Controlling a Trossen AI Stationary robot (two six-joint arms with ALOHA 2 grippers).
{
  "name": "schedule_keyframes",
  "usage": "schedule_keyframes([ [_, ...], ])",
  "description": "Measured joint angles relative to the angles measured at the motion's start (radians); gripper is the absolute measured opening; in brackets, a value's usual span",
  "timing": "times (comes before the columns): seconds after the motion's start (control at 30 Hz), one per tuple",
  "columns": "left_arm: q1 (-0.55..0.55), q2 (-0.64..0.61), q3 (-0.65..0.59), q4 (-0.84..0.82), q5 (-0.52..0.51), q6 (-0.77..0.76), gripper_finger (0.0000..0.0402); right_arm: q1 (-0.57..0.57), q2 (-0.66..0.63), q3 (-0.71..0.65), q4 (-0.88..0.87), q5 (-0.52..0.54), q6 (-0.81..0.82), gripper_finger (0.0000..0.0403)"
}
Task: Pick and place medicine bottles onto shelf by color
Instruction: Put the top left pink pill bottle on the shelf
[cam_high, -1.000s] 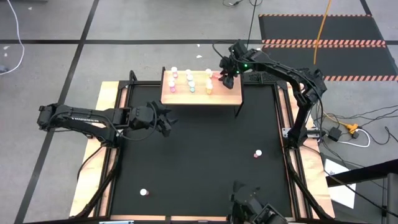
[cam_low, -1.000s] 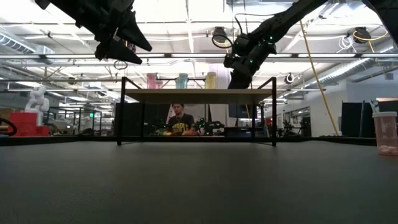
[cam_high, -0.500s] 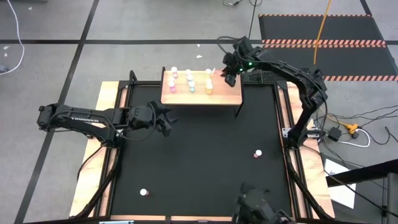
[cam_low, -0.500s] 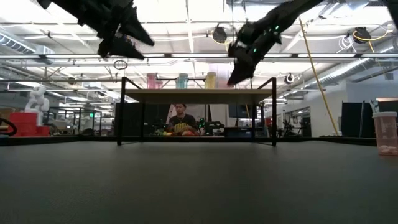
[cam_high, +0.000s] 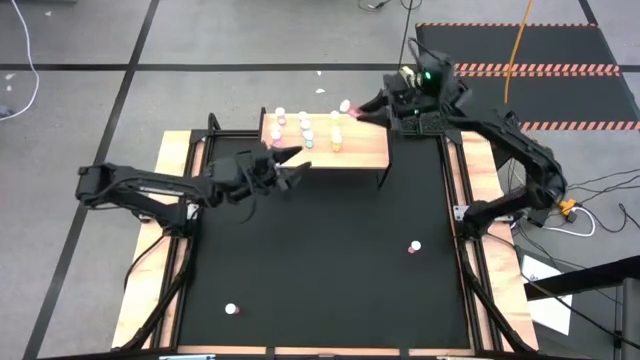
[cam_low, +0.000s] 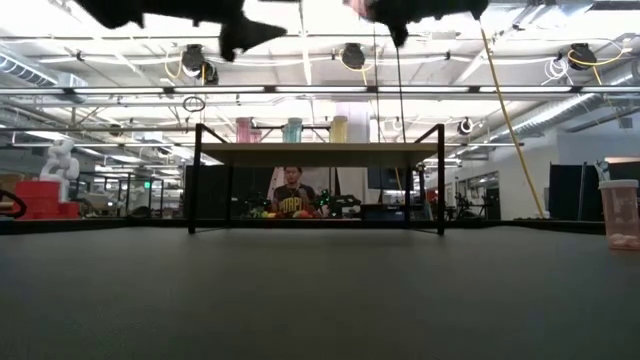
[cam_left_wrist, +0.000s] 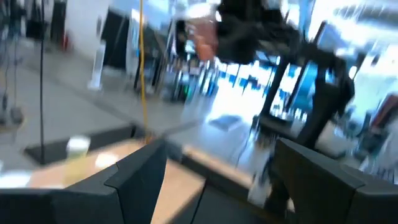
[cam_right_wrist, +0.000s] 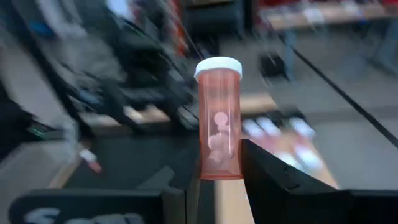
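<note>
I lifted the right gripper (cam_right_wrist: 214, 180) off the shelf (cam_high: 360, 152), fingers clamped on a pink bottle (cam_right_wrist: 218, 118), while the left gripper (cam_high: 283, 165), fingers wide, swung toward the shelf.

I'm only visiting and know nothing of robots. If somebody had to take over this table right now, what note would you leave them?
Right end effector: shut on a pink bottle, held upright and raised above the shelf's right far corner.
Left end effector: open, holding nothing, in the air at the shelf's left near edge.
Done: several bottles stand in rows on the shelf's left half.
Left: set down the held pink bottle, then fetch two loose bottles on the black mat, one to the right, one near the left front.
</note>
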Motion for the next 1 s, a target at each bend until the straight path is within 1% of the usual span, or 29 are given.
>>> schedule_keyframes([
  [0.07, 0.000, 0.057, 0.041, 0.097, 0.001, 0.050, 0.0298, 0.058, -0.047, -0.078, 0.164, -0.020, 0.095, 0.0094],
  [0.1, -0.001, 0.081, 0.072, 0.117, 0.005, 0.085, 0.0298, 0.090, -0.069, -0.123, 0.252, -0.019, 0.138, 0.0094],
  [0.2, -0.007, 0.150, 0.194, 0.109, 0.033, 0.196, 0.0298, 0.182, -0.113, -0.252, 0.525, -0.011, 0.244, 0.0094],
  [0.3, -0.016, 0.202, 0.307, 0.090, 0.036, 0.285, 0.0298, 0.249, -0.134, -0.360, 0.724, 0.063, 0.303, 0.0094],
  [0.4, -0.022, 0.221, 0.399, 0.028, 0.058, 0.337, 0.0298, 0.294, -0.140, -0.432, 0.839, 0.130, 0.299, 0.0095],
  [0.5, -0.019, 0.224, 0.468, -0.102, 0.119, 0.350, 0.0298, 0.324, -0.140, -0.464, 0.893, 0.173, 0.296, 0.0095],
  [0.57, -0.014, 0.224, 0.499, -0.182, 0.178, 0.352, 0.0298, 0.341, -0.140, -0.473, 0.908, 0.206, 0.290, 0.0095],
  [0.63, -0.006, 0.224, 0.513, -0.225, 0.230, 0.351, 0.0298, 0.355, -0.140, -0.474, 0.913, 0.238, 0.265, 0.0095],
  [0.77, 0.009, 0.224, 0.513, -0.229, 0.279, 0.332, 0.0298, 0.378, -0.141, -0.474, 0.960, 0.271, 0.190, 0.0095],
  [0.87, 0.029, 0.224, 0.513, -0.213, 0.311, 0.348, 0.0296, 0.390, -0.140, -0.474, 0.952, 0.302, 0.162, 0.0095],
  [1.0, 0.055, 0.224, 0.513, -0.185, 0.377, 0.345, 0.0267, 0.401, -0.139, -0.474, 0.952, 0.304, 0.143, 0.0095],
])
